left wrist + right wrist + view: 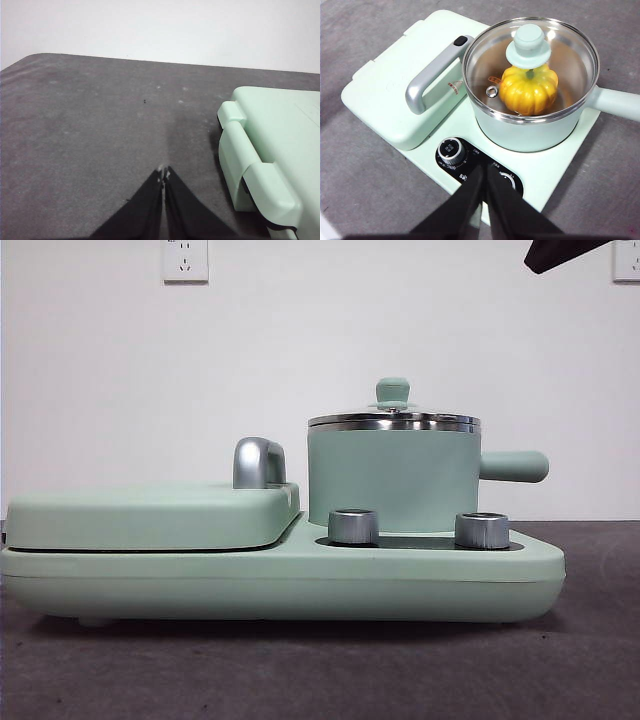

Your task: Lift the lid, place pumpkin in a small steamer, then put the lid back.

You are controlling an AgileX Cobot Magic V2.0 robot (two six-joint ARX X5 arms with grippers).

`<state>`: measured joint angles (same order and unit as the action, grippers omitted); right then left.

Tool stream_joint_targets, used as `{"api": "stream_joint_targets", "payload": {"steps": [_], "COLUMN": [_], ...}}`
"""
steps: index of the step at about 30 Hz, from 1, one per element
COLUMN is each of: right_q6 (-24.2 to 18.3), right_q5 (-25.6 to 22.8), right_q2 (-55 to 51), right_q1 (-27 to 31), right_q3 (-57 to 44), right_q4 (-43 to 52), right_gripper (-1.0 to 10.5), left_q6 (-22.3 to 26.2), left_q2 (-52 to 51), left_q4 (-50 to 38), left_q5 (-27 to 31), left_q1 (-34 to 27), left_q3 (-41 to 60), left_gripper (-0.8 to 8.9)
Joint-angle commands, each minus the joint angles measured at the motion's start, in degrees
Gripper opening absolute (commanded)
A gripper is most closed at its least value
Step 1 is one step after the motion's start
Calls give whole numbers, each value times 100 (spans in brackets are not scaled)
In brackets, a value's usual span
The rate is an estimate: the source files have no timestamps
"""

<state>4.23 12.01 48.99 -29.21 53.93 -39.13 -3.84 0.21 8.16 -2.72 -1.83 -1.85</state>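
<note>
Pumpkin (528,90) inside small steamer (535,125), lid (529,47) seated. Right gripper (484,172) nearer, above knobs, closed, empty. Left gripper (163,174) closed, empty.

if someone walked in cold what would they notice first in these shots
The pumpkin would likely catch the eye first: bright yellow-orange, sitting inside the small steamer and seen through the lid, which rests on the pot's rim. Next would be the wide mint-green cooker base carrying the pot, with two steel dials in front. The right hand hangs shut above those dials.
</note>
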Motion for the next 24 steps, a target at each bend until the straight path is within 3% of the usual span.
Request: {"api": "stream_joint_targets", "payload": {"steps": [1,3,5,8,10,17,24], "right_q6": [-50,-79,-422,-791,-809,-667,-415], "right_q5": [-28,-127,-382,-1158,-1530,-1716,-1801], "right_q2": [24,24,15,-175,-479,-2575,-4166], "right_q1": [-39,-28,-22,190,533,1829,2341], "right_q3": [39,39,44,-181,-597,-2940,-4638], "right_q4": [72,155,179,404,796,2398,3102], "right_gripper": [13,13,13,12,13,13,13], "left_q6": [72,72,72,72,72,72,72], "left_q2": [-4,-4,-2,-4,-2,-2,-4], "left_q4": [-44,-44,-44,-44,-44,-44,-44], "left_q5": [17,17,17,17,17,17,17], "left_q1": [-13,-13,-13,-13,-13,-13,-13], "left_q3": [111,111,111,111,111,111,111], "left_gripper": [7,7,7,7,7,7,7]}}
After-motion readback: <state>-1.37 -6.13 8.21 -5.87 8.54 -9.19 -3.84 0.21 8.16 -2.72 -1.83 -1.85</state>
